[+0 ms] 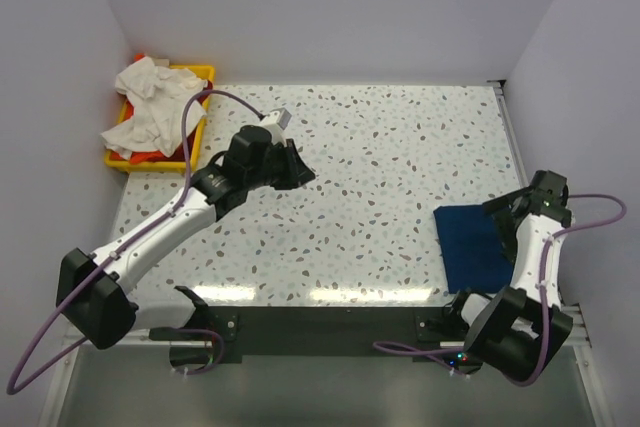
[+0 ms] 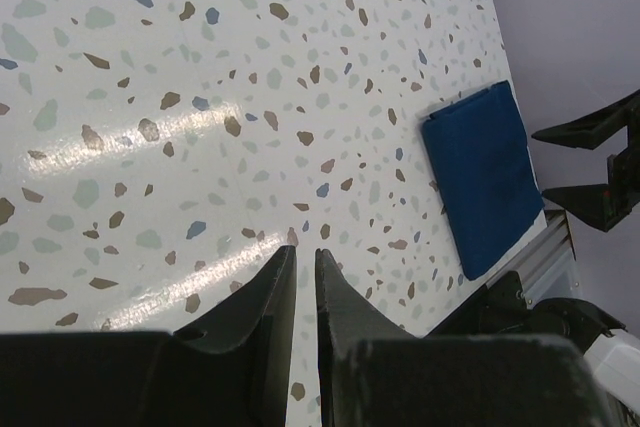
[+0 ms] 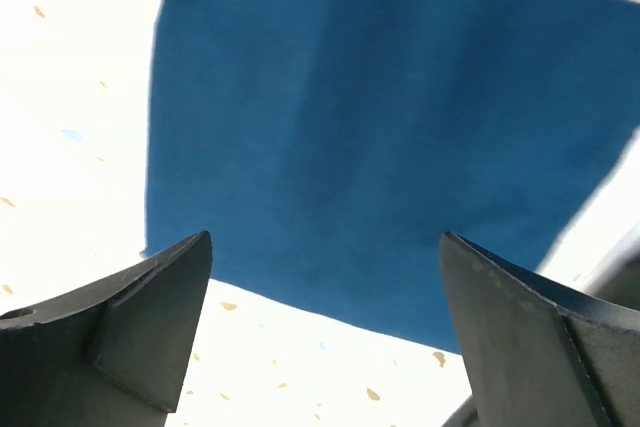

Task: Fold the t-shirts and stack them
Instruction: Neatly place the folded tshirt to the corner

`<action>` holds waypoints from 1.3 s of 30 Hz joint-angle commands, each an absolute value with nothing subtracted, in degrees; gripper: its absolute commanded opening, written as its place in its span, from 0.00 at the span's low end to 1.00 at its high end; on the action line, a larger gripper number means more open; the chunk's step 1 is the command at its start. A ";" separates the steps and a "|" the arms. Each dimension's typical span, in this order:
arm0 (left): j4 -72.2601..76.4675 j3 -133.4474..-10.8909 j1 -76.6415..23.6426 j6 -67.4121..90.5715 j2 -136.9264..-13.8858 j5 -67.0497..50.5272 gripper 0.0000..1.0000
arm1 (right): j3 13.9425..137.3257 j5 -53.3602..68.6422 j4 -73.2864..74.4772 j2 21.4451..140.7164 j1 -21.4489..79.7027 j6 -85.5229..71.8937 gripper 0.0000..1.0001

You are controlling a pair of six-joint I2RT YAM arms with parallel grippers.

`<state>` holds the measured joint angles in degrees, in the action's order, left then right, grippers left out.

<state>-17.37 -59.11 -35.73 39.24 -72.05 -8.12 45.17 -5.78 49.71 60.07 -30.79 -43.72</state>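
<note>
A dark navy t-shirt (image 1: 473, 245) lies folded into a flat rectangle at the table's near right; its print is hidden. It also shows in the left wrist view (image 2: 480, 177) and fills the right wrist view (image 3: 380, 117). My right gripper (image 1: 503, 210) hovers over its far right part, open and empty (image 3: 325, 237). My left gripper (image 1: 301, 173) is over the bare table left of centre, its jaws almost together and holding nothing (image 2: 305, 255). A crumpled white t-shirt (image 1: 150, 102) lies on an orange-red one (image 1: 148, 156) in the tray.
The yellow plastic tray (image 1: 205, 74) stands at the far left corner against the wall. The speckled tabletop (image 1: 380, 167) runs between the two arms. White walls close in the left, back and right. A metal rail (image 1: 515, 147) edges the table's right side.
</note>
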 commanded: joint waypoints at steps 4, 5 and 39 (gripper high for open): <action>-14.68 -59.06 -35.95 38.32 -73.04 -7.91 0.18 | 42.63 -3.86 40.00 65.73 -27.25 -48.07 0.99; -14.59 -58.98 -35.95 38.32 -73.47 -7.82 0.18 | 42.10 -3.87 38.42 66.79 -27.16 -48.51 0.99; -14.24 -62.49 -35.86 36.91 -79.37 -7.12 0.18 | 49.30 -10.55 37.34 82.36 -27.25 -48.34 0.99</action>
